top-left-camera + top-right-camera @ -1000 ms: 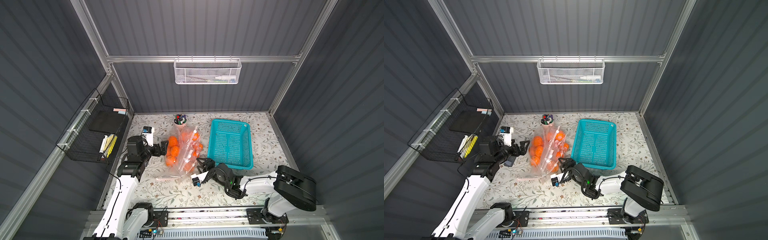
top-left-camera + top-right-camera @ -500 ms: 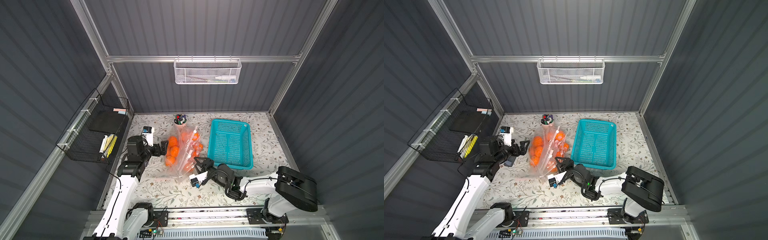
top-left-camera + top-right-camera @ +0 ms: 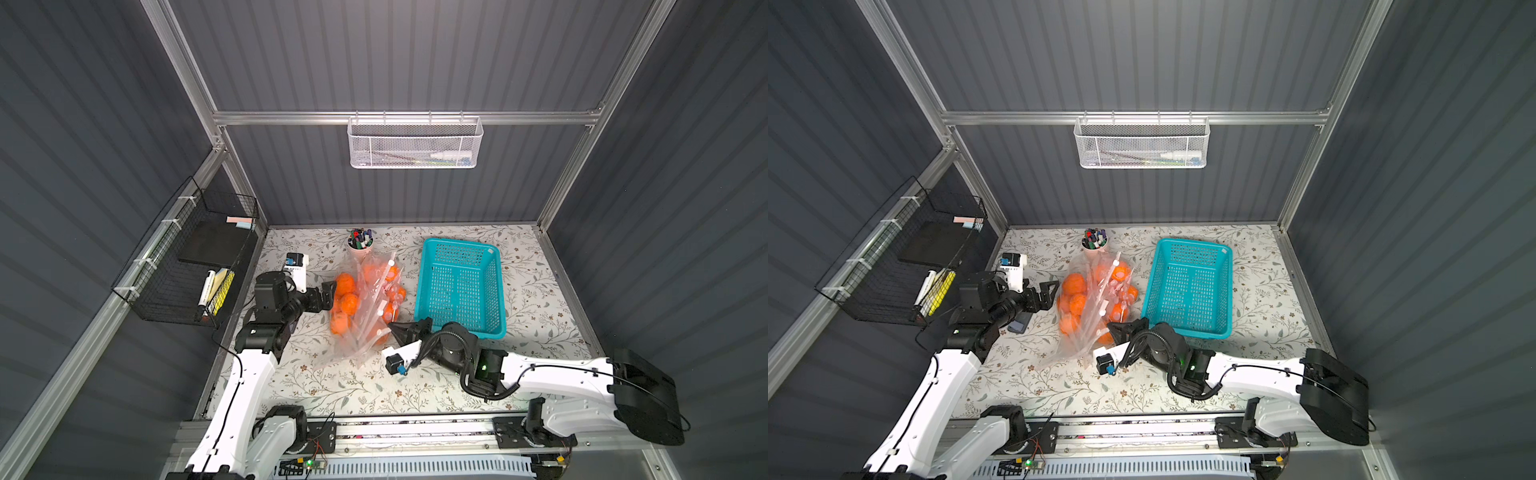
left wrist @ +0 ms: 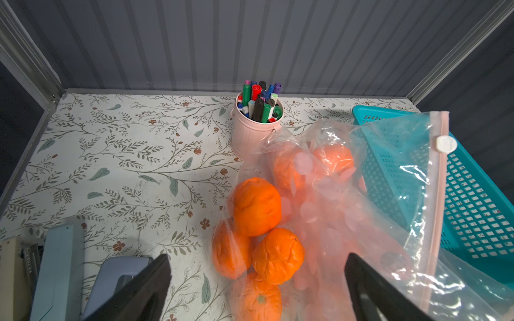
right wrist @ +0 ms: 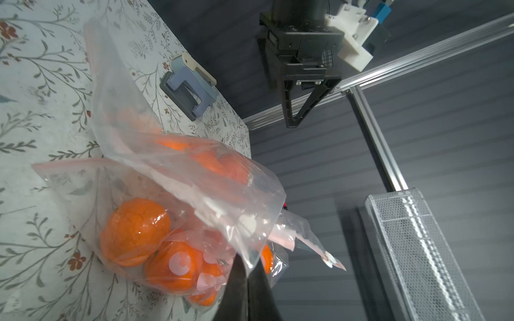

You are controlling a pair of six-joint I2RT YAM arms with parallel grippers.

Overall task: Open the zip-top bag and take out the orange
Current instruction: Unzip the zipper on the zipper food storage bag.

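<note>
A clear zip-top bag (image 3: 368, 320) with a pink zip strip lies mid-table, holding several oranges (image 3: 347, 286). My right gripper (image 3: 392, 330) is at the bag's near right corner. In the right wrist view its jaws (image 5: 247, 273) are shut on a flap of the bag (image 5: 194, 172), just above an orange (image 5: 135, 226). My left gripper (image 3: 324, 296) stands open at the bag's left side, apart from it. In the left wrist view its gripper (image 4: 257, 261) frames bagged oranges (image 4: 256, 207), and the white zip slider (image 4: 446, 144) shows. Both top views show the bag (image 3: 1096, 307).
A teal basket (image 3: 457, 243) stands right of the bag. A pink cup of markers (image 3: 360, 245) is just behind it. A blue-grey stapler-like device (image 3: 1020, 324) lies under the left arm. A black wire rack (image 3: 187, 266) hangs on the left wall.
My right gripper's jaws have closed from partly open onto the bag's plastic at its near right corner. The left arm and its open gripper have not moved.
</note>
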